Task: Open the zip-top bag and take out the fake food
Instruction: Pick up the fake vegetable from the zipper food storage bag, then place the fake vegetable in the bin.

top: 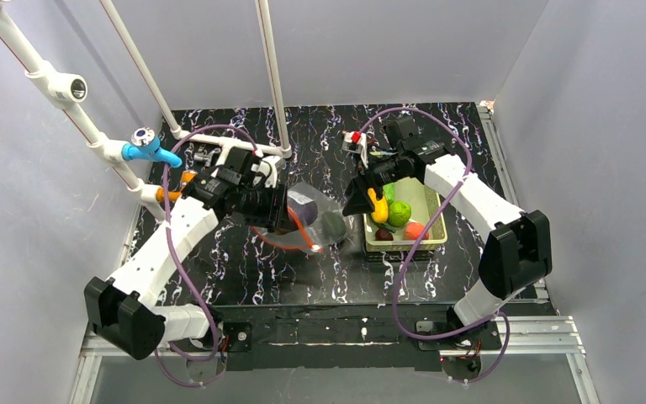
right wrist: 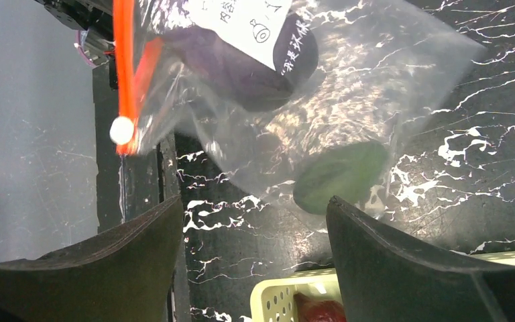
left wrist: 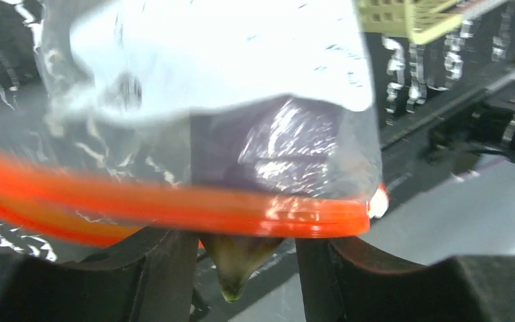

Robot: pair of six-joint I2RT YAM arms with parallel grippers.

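The clear zip-top bag (top: pixel 320 220) hangs tilted over the table's middle, its red-orange zipper strip (left wrist: pixel 174 209) lying across my left gripper's fingers. My left gripper (left wrist: pixel 247 255) is shut on the purple eggplant (left wrist: pixel 275 147), whose greenish cap pokes out past the strip between the jaws. A dark avocado (right wrist: pixel 338 176) lies deeper in the bag, below the eggplant (right wrist: pixel 241 67). My right gripper (right wrist: pixel 255 201) stands open and empty just right of the bag, beside the left edge of the yellow-green basket (right wrist: pixel 278 295). In the basket (top: pixel 434 210) lie a yellow piece (top: pixel 378 207), a green round fruit (top: pixel 399 213) and a tomato (top: pixel 415 229).
White pipes with a blue fitting (top: pixel 153 151) rise at the back left, close behind my left arm. A small dark device with a red knob (top: pixel 355 136) sits on my right gripper's wrist. White walls enclose the black marbled table (top: pixel 303 286) on three sides.
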